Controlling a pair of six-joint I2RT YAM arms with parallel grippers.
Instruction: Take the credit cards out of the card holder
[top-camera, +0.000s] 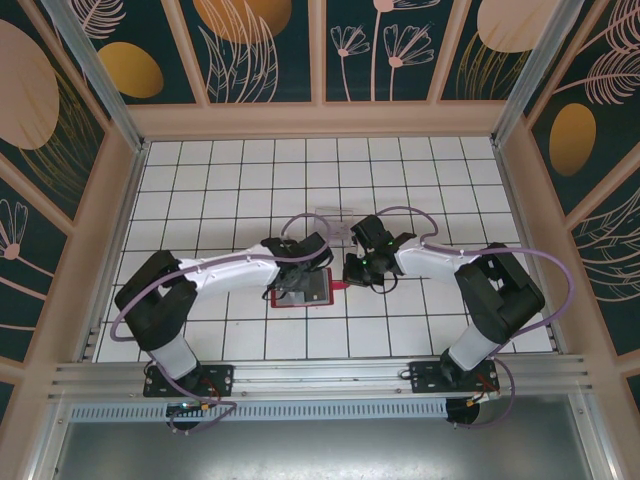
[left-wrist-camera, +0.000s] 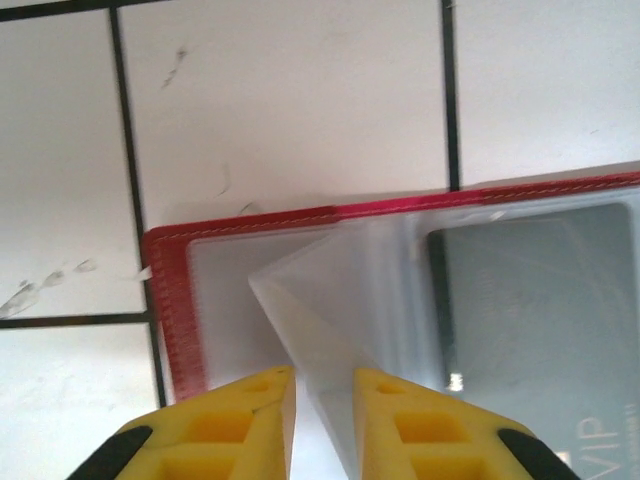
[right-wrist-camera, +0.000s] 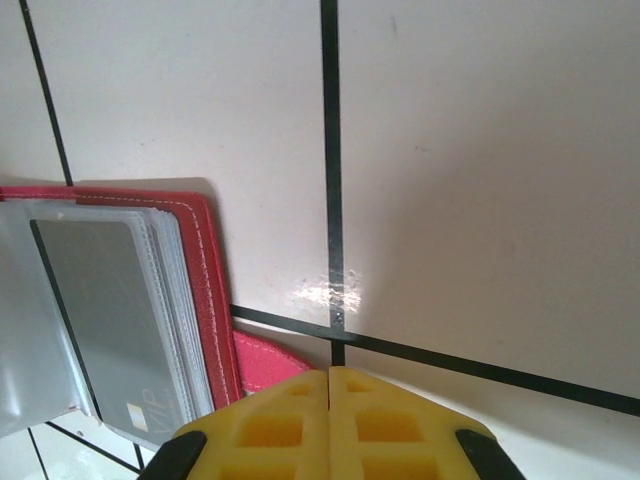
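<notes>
Card holder (top-camera: 303, 290) lay open mid-table between the arms. My left gripper (left-wrist-camera: 322, 400) was part open over a clear sleeve (left-wrist-camera: 330, 300); right gripper (right-wrist-camera: 330, 400) was fully together, pressing the red tab (right-wrist-camera: 268, 366). Grey VIP card (left-wrist-camera: 540, 320) remained sleeved: I judged no card extracted.

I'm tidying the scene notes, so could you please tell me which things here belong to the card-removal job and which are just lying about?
Belongs to the job:
- card holder, lying open on the table
- grey card in a clear sleeve
- left gripper, at a lifted clear sleeve
- right gripper, shut, by the red tab

Just lying about:
- clear plastic stand
</notes>
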